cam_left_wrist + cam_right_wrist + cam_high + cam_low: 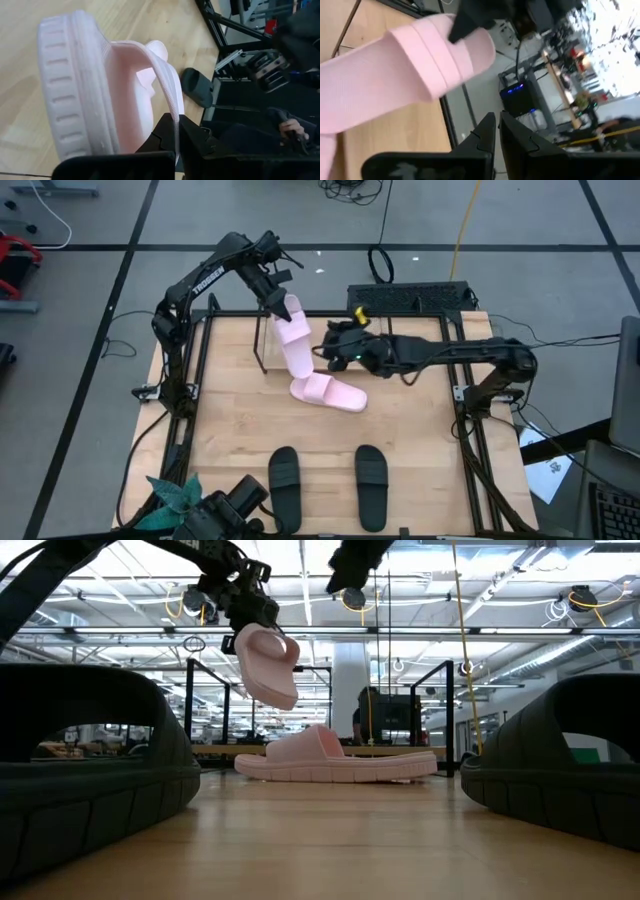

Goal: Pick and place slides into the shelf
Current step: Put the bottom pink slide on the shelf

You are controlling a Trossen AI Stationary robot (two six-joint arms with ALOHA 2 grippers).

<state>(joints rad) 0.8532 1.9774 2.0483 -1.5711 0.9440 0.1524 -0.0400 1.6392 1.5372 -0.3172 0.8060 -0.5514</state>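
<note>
One pale pink slide point(293, 340) hangs in the air over the far middle of the table, with my left gripper point(279, 307) shut on it. Its mate point(328, 392) lies sole-down on the wood just nearer. Two black slides point(285, 478) point(371, 485) lie sole-down by the near edge. My right gripper point(325, 347) hovers shut and empty just right of the hanging slide point(395, 75). A thin black rod of the shelf point(260, 345) stands left of the hanging slide. My left gripper pinches the edge of the pink slide's top strap point(173, 117) between its two fingers. It comes slanting down from the table's far left. The slide hangs below the fingers, tilted with its ribbed sole point(65, 90) turned outward, lifted clear of the table point(268, 665).
Black table frame rails point(470, 440) run along both sides. A plant point(170, 500) and a camera point(232, 502) sit at the near left corner. A black box point(410, 298) stands beyond the far edge. A person's hand point(291, 129) shows off the table.
</note>
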